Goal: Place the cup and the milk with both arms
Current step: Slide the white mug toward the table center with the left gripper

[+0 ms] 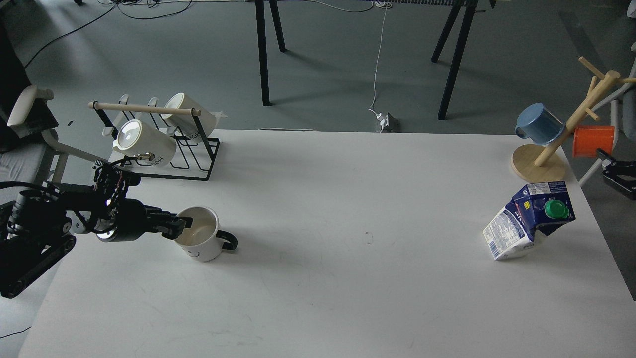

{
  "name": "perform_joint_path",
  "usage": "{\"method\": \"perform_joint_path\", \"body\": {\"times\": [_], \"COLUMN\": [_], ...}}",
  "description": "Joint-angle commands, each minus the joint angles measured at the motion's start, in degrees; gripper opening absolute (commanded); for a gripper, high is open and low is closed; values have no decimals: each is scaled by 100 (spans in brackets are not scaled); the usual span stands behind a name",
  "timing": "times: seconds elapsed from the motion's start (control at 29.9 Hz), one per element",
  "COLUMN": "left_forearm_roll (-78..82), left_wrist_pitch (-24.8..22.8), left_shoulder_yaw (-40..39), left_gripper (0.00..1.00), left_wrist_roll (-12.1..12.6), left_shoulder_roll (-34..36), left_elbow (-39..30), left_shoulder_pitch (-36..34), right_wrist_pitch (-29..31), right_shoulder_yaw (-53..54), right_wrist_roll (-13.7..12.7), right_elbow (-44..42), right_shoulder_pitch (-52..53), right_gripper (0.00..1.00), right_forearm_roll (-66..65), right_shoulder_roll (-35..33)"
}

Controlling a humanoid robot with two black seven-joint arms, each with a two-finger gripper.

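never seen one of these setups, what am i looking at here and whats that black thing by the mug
This is a single view from a robot's own head, looking down at a white table. The black thing is its left arm; the left gripper at its tip is clamped on the rim of the cup, a white mug with a black handle. At the far right edge, the right gripper waits, open, past the table edge. Nearby stands the milk, a dented carton. A rack of white mugs and a wooden cup tree sit at the back.

one head view, looking forward and down over the white table [348,199] from close above.
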Motion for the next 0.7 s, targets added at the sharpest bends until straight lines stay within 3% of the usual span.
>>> {"method": "perform_joint_path", "body": {"times": [0.0,0.27,0.47,0.67], "left_forearm_roll": [-108,-1005,-979,-453], "left_wrist_pitch": [-111,-111,-111,-111], "left_shoulder_yaw": [-56,-65,6,32], "left_gripper": [0,0,0,1], "left_wrist_roll": [-1,-1,-1,-1], "left_shoulder_roll": [31,-143,-1408,-2559], "left_elbow": [-90,-459,-249,734], "left_shoulder_pitch": [-81,-827,-1189,-1127], "right_wrist_pitch": [0,0,0,0], "right_shoulder_yaw": [0,167,518,607], "right_wrist_roll": [0,0,0,0], "right_elbow": [-4,-65,-373,-444], "right_shoulder_pitch": [-17,-17,-17,-17], "right_gripper": [98,98,98,98], "right_forearm_roll": [0,9,26,44], "right_shoulder_roll": [0,-9,-9,-18]}}
